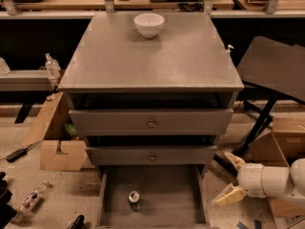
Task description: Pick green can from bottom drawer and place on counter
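Inside the open bottom drawer (171,194), the green can (135,200) is standing upright. Near the drawer's side wall, the gripper (231,178) is hovering, fingers spread and empty.

The white arm (279,180) reaches in from the right edge, low down, its gripper (228,177) pointing left with both fingers (229,195) spread apart.
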You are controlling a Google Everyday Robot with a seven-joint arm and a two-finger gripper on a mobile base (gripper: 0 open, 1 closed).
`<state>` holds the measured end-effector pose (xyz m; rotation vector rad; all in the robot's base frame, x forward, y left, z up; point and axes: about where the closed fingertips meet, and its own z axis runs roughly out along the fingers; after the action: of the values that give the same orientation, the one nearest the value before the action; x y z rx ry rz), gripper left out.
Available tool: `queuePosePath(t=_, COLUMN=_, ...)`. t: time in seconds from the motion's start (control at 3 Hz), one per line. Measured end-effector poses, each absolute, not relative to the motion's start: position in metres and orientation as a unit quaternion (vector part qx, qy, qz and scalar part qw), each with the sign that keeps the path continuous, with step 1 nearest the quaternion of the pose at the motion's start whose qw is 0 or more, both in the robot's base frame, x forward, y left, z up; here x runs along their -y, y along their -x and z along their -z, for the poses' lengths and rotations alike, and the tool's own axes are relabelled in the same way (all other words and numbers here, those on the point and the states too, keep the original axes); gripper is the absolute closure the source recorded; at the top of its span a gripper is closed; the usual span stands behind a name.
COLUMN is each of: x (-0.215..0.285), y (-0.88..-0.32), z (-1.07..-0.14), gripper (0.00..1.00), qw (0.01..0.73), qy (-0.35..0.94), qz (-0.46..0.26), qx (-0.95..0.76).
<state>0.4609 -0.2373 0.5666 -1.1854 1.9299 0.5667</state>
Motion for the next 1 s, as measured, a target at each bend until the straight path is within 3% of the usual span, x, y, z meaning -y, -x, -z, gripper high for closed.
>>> queuePosePath(t=0.67, x=0.211, y=-0.484, z=-0.416, gripper=0.00, qw=0.424, qy=0.458, qz=-0.282, qx=-0.728)
queuePosePath(t=1.0, x=0.211, y=-0.485, z=-0.417, gripper=0.00, qw=0.424, qy=0.459, qz=-0.281, qx=-0.728)
